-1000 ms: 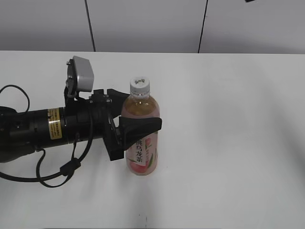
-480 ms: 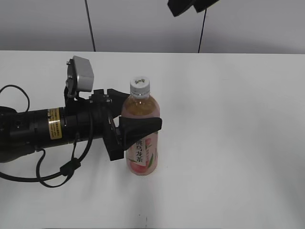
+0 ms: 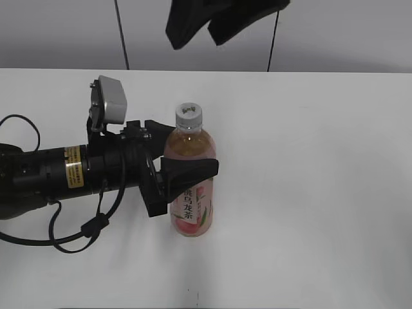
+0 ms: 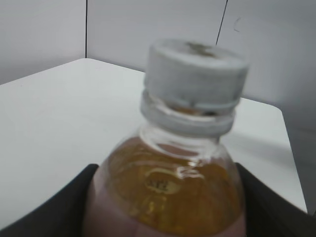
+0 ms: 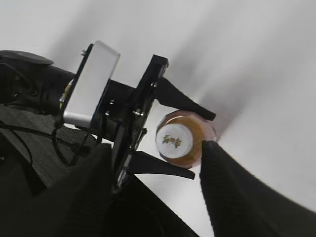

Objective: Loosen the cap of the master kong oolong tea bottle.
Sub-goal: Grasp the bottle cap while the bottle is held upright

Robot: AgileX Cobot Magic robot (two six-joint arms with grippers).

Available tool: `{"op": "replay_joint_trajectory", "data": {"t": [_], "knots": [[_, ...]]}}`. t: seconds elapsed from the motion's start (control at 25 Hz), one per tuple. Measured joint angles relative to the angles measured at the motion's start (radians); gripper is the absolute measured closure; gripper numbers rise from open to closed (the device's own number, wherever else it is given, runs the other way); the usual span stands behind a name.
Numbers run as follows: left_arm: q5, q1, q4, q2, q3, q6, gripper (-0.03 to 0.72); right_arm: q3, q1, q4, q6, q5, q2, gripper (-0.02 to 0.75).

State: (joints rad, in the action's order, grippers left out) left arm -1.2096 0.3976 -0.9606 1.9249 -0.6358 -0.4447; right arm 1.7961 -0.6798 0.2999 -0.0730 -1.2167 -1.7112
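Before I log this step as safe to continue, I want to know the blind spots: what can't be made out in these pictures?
- Right gripper: exterior view cuts it off at the top edge.
- Bottle: the left gripper's fingers cover part of the label in the exterior view; only its upper part shows in the left wrist view.
- Cap: blurred in the left wrist view; its dark mark can't be read anywhere.
- Whether the cap is loosened: cannot tell.
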Motion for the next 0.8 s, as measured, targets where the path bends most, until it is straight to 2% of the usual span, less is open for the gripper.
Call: {"op": "replay_joint_trajectory", "data": {"t": [0.24, 0.4, 0.8], "knots": [[0.0, 0.0, 0.0, 0.0, 0.0, 0.0, 0.224, 0.0, -0.117, -0.165, 0.145, 0.0, -0.005, 0.308], [0.0, 0.0, 0.0, 0.0, 0.0, 0.0, 0.224, 0.0, -0.168, -0.206, 0.188, -0.001, -0.026, 0.308], [0.0, 0.0, 0.0, 0.0, 0.0, 0.0, 0.224, 0.0, -0.175, -0.255, 0.215, -0.002, -0.112, 0.308]]}}
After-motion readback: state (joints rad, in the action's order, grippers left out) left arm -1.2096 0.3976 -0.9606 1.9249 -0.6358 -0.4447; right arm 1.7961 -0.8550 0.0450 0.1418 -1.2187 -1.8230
